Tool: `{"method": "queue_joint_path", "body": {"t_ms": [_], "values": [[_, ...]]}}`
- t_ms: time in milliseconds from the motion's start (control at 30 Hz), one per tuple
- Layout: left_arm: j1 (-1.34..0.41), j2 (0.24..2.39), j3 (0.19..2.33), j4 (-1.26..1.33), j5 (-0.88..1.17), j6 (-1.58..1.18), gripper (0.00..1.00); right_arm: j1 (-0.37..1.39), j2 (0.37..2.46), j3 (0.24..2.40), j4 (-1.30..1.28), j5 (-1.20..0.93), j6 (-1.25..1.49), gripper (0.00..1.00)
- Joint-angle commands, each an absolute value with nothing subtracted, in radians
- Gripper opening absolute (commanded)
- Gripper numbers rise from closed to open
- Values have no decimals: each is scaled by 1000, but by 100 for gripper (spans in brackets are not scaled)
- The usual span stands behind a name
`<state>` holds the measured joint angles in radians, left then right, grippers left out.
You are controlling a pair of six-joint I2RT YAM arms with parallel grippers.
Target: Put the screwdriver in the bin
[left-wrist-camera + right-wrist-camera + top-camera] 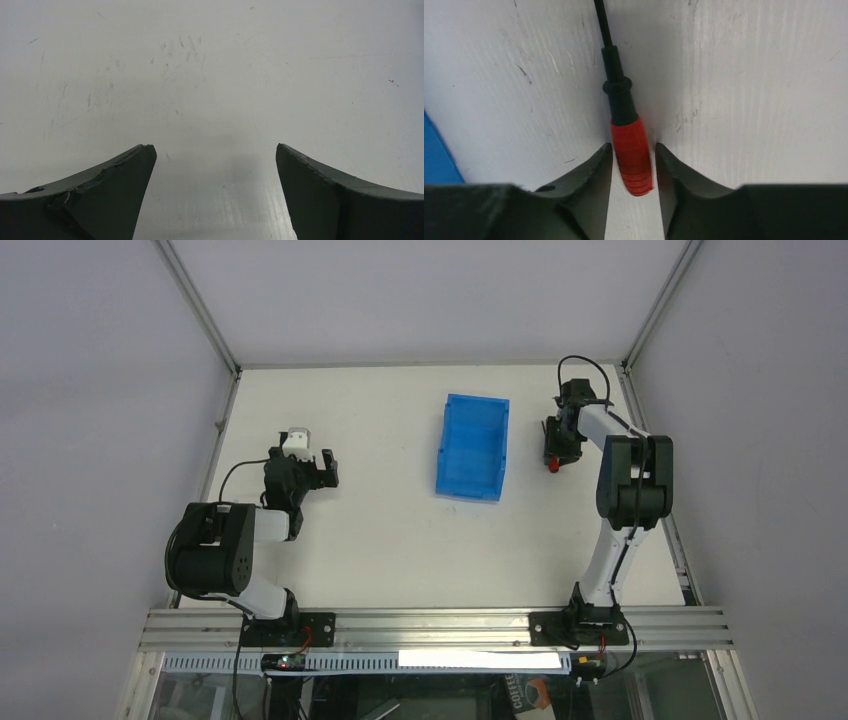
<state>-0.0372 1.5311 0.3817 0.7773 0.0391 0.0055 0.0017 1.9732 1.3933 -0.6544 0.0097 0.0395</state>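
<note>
Two tools and two loose items on your white surface, listed below.

1. Small screwdriver, short red ribbed handle, black collar, thin black shaft. Location: far right of surface, outside the bin, to its right and apart from it. In top view only the red handle end shows, poking out under the right tool. In right wrist view the shaft runs straight away from the tool and leaves the frame at top. Whether it is off the surface: can't tell.

2. Bright blue rectangular plastic bin w/ raised walls. Location: centre-far area, long axis near-to-far, slightly skewed. A blue edge shows at the left of right wrist view.

3. Right tool: you have it pinching the red handle, one dark finger on each side, the handle filling the narrow gap between them. Top view: right tool pointing down over the handle, arm stretched toward the far right corner.

4. Left tool: spread wide, gripping nothing. Left wrist view shows both fingers well apart w/ scuffed bare surface between them. Position: left side, well apart from bin and screwdriver.
</note>
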Motion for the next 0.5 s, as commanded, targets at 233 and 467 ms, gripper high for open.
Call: {"method": "queue_joint_path", "body": {"t_ms": [233, 467], "values": [[-32, 1507, 381, 808, 55, -12, 99, 3, 1904, 1454, -689, 42, 28, 5], [-32, 1507, 381, 807, 55, -13, 99, 3, 1788, 1569, -847, 75, 73, 5]]}}
